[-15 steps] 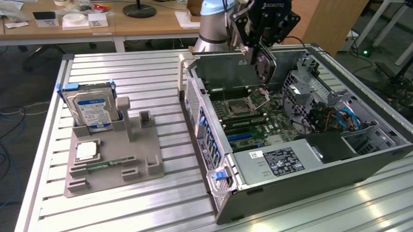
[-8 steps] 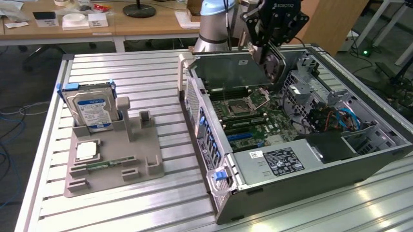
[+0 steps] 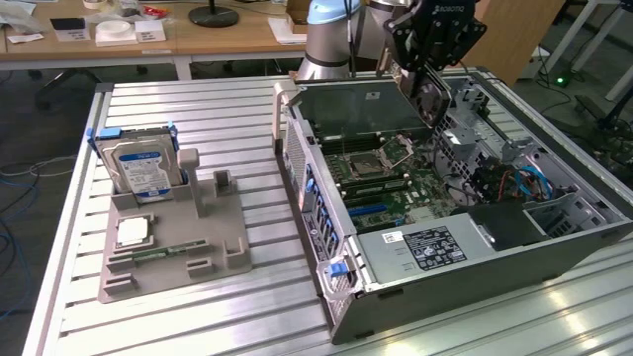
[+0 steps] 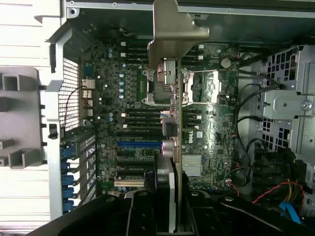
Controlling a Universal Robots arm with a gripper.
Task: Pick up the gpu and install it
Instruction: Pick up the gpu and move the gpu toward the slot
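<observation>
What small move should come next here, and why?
Probably carry the gpu sideways toward the blue slot before any lowering. The gripper, jaws clamped on the card, hangs high over the far side of the open case in the exterior view, while the blue slot lies nearer the camera, and the card touches no slot.

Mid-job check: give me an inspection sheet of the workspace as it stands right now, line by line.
Surface: slatted aluminium table, carrying an open computer case and a grey fixture.
Job's things: gpu held on edge over the motherboard, not seated in a slot.
Clutter: hard drive upright in the fixture; memory stick lying in it.
End effector: shut on the gpu.
Cables: case cables, blue and red, inside the case; floor cables at the exterior view's left.
Surroundings: wooden desks behind, with small items.
</observation>
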